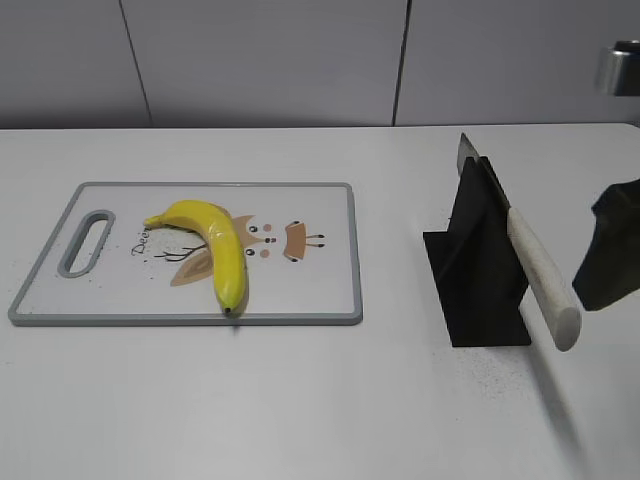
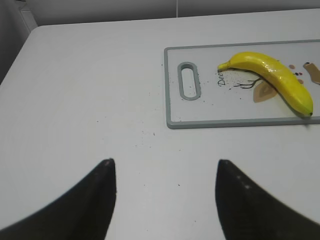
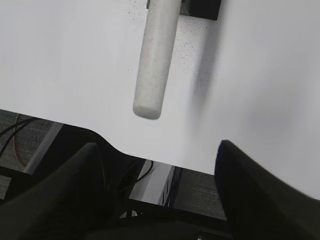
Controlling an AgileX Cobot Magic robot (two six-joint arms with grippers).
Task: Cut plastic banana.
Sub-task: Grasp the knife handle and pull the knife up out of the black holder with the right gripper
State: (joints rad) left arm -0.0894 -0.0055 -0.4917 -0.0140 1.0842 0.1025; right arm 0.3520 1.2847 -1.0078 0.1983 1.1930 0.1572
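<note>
Left gripper hangs over bare table, fingers spread wide; plastic banana sits ahead and to its right on the cutting board; right gripper is spread too, knife handle just ahead, untouched.

Left pincer: two matte black fingers, broad at the base, tapering to blunt tips, faint pale specks on one. Right pincer: matching black fingers; in the exterior view, a dark angular block.
</note>
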